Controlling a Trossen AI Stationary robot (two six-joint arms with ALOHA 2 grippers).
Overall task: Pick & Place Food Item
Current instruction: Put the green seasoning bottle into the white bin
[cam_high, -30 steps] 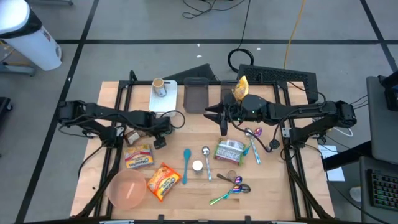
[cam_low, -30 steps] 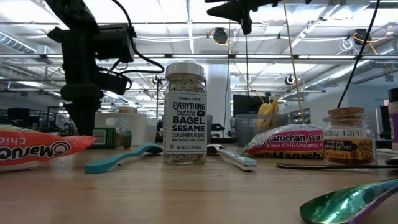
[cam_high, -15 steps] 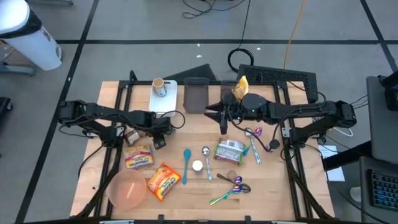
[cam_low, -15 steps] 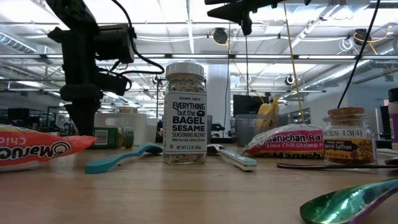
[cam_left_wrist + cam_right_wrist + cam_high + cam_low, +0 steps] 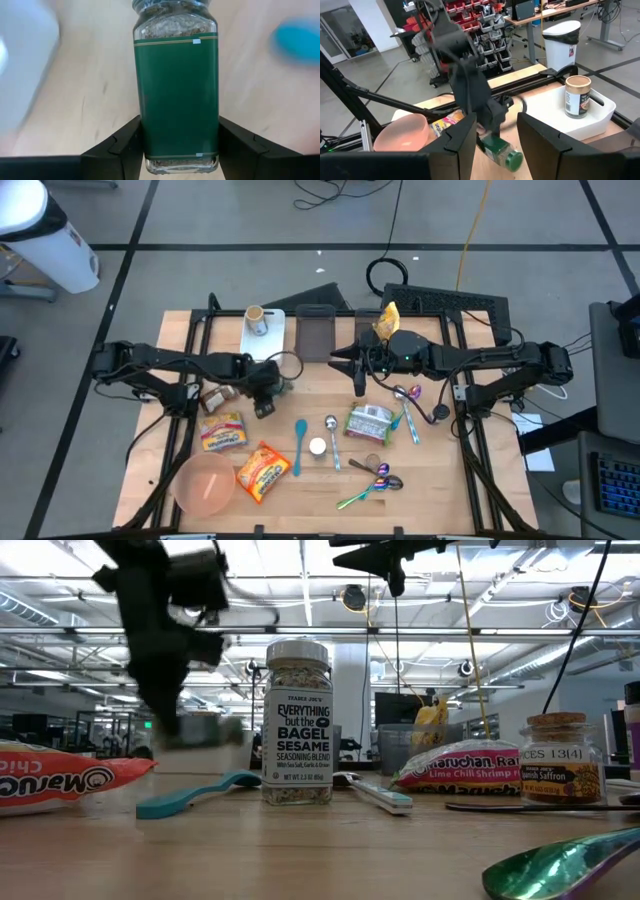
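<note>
We see the green-labelled spice jar [image 5: 176, 95] clamped between the left gripper's [image 5: 262, 392] fingers [image 5: 120, 147], lifted off the surface [image 5: 310, 400] left of its centre, about midway between front and back. The right gripper [image 5: 358, 370] hangs above the back middle, fingers partly apart and holding nothing, short of the white bin [image 5: 580, 120].
</note>
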